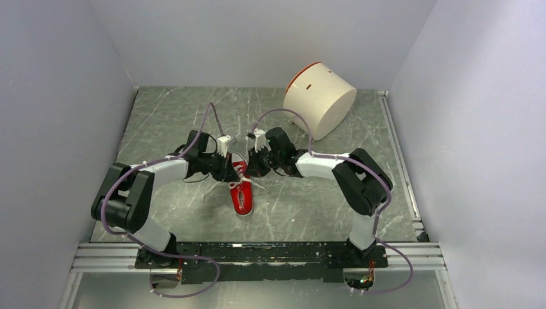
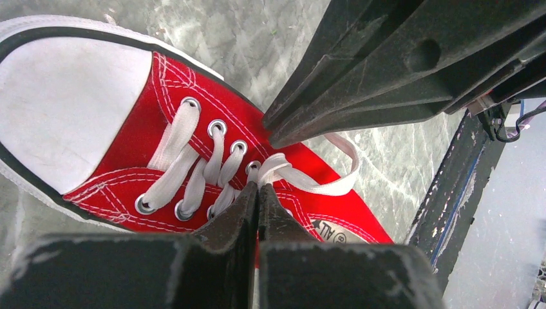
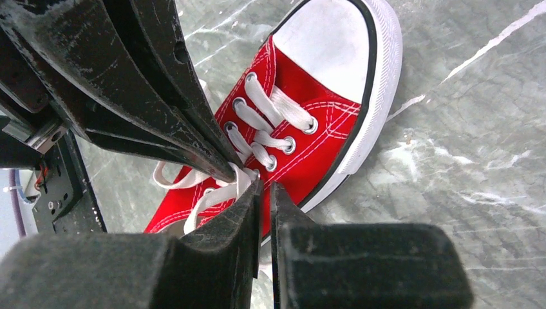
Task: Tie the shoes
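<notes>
Pale walls (image 1: pixel 257 38) — grey veined tabletop (image 1: pixel 167 122), poss. stone; white drum (image 1: pixel 319 96) rear-rt.

**Legible markings.** There is one candidate only, in the left wrist view. It is a small pale printed patch (image 2: pixel 329 230) with dark strokes, on the red lining inside the opening of the sneaker (image 2: pixel 193 122), just right of my left gripper (image 2: pixel 257 190). The strokes look like parts of letters, but my finger cuts the patch off and no word, brand or number can be read. No text can be read in the overhead or right wrist views.
</notes>
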